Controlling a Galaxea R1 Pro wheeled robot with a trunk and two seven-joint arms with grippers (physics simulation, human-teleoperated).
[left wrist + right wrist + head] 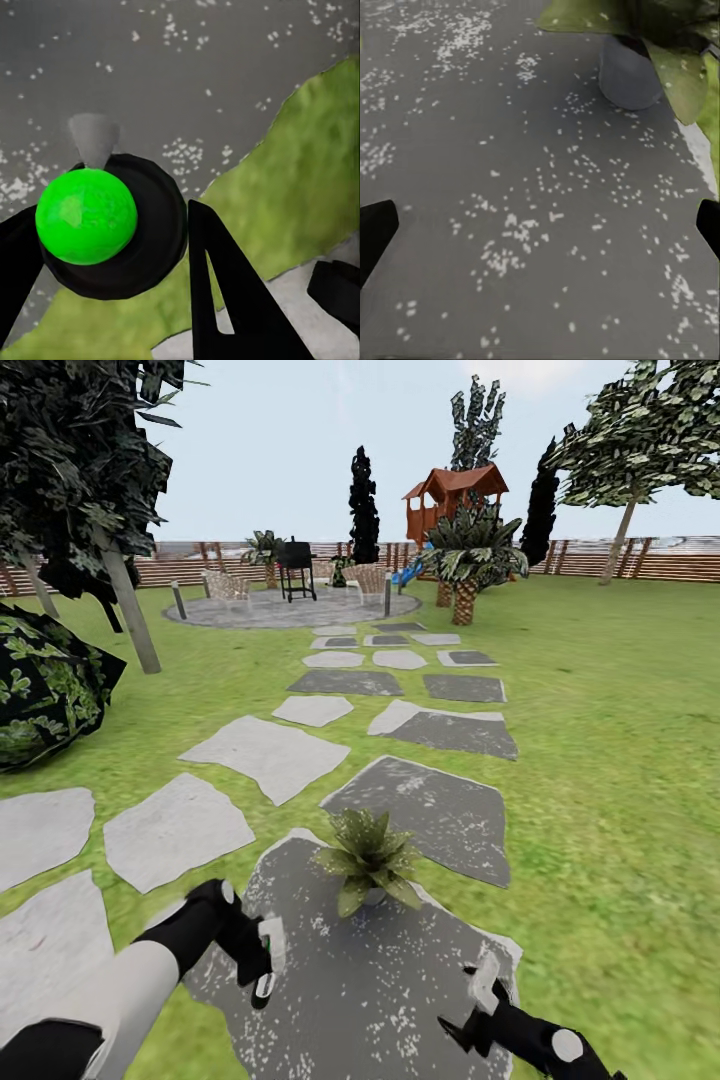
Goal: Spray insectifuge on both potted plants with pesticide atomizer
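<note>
The spraying step appears to be in hand: the left gripper (262, 960) carries the pesticide atomizer (268, 950), its fingers (225, 292) pinching the bottle, which the left wrist view looks down on end-on as a bright green cap (86, 216) inside a dark round body with a pale nozzle pointing away from the camera. One potted plant (370, 858) stands on the big dark speckled stepping stone (380, 990), just ahead of the atomizer and a little toward the robot's right; in the right wrist view its grey pot (628, 75) and drooping leaves sit close by on the same stone. The right gripper (478, 1000) hovers over that stone on the near side of the plant, fingers spread wide with nothing between them (their dark tips sit at opposite borders of the right wrist view). The next move, as I judge it, calls for turning the nozzle toward the rosette and bringing it near enough that the spray lands on every leaf, without knocking the small pot. Nothing stands between atomizer and plant. Beyond the plant a path of grey and pale stones (268, 755) runs over the lawn (600, 760) to a round patio with a black grill (296, 565), a palm (468, 560), a playhouse (452, 495) and the slatted fence (640, 558); a dark leafy bush (45, 690) sits well to the plant's left.
</note>
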